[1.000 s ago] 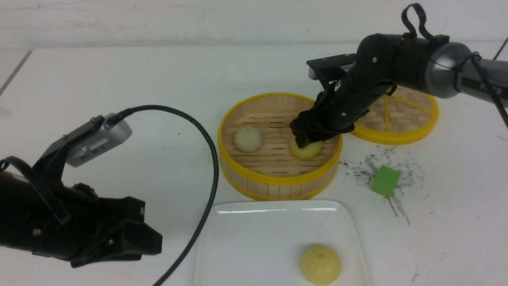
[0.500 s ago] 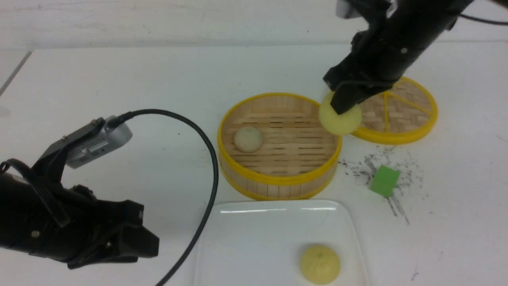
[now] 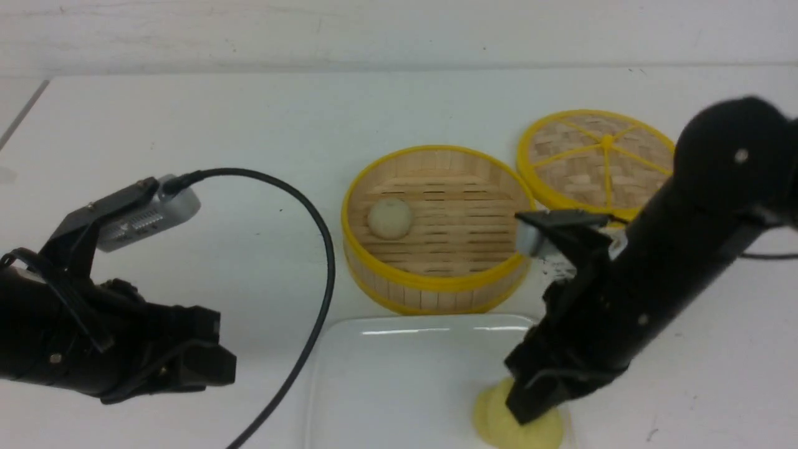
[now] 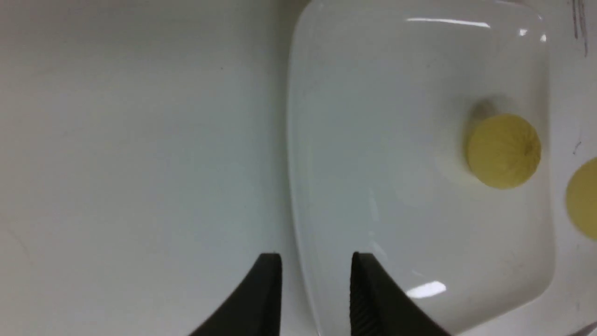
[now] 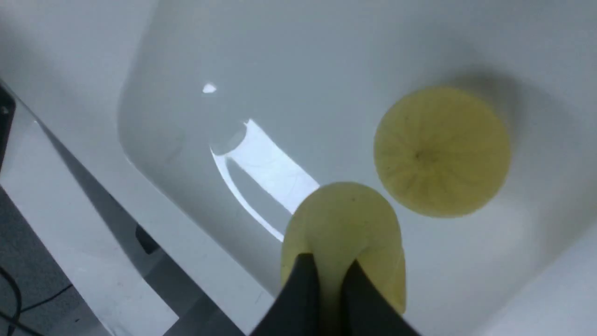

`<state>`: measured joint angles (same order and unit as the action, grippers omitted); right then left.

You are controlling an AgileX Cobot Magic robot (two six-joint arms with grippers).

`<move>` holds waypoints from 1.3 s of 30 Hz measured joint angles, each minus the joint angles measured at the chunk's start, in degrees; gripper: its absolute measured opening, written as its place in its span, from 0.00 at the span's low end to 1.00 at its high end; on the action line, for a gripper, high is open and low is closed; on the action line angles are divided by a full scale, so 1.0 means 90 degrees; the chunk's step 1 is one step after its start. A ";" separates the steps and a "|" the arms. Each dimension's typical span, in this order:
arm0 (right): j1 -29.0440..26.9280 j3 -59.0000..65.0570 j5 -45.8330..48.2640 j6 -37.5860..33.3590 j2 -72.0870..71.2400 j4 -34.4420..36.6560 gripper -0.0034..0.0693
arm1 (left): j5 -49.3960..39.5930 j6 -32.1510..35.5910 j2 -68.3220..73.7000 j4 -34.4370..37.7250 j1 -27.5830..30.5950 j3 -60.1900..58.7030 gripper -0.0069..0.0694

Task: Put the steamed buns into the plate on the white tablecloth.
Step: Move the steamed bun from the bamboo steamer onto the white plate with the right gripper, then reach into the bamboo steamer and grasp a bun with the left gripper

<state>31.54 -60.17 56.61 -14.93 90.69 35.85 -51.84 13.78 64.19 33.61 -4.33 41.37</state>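
At the bottom of the front view, the plate point(image 3: 399, 380) lies on the white tablecloth point(image 3: 249, 106), cut off by the lower edge. At its lower right corner the right gripper point(image 3: 530, 408) points down. Its fingers point(image 5: 303, 284) are pressed together on a pale yellow bun point(image 5: 345, 219), squeezing it. That held bun is over the plate's floor near the rim, and I cannot tell whether it touches. Just beside it a second yellow bun point(image 5: 440, 151) sits on the plate, pleats up (in the front view the two merge into one yellow patch behind the gripper).

At lower left, the left gripper point(image 3: 209, 365) hovers at the plate's left edge, its fingers point(image 4: 268, 294) spread apart with nothing between them. A black cable point(image 3: 330, 262) loops from its wrist camera.

Farther back, mid-frame, the bamboo steamer point(image 3: 436, 287) holds an off-white bun point(image 3: 389, 218) on its left side. Behind it, to the upper right, the woven lid point(image 3: 598, 149) lies flat, just beside the steamer.
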 joint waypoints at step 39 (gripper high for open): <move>0.1113 -0.0363 -0.1275 0.0947 -0.0506 -0.2315 0.83 | 0.0391 -0.0020 0.0000 0.0275 0.0000 0.0000 0.41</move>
<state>41.55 -63.44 45.13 -6.41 86.13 15.02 -48.32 13.60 64.19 36.09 -4.33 41.37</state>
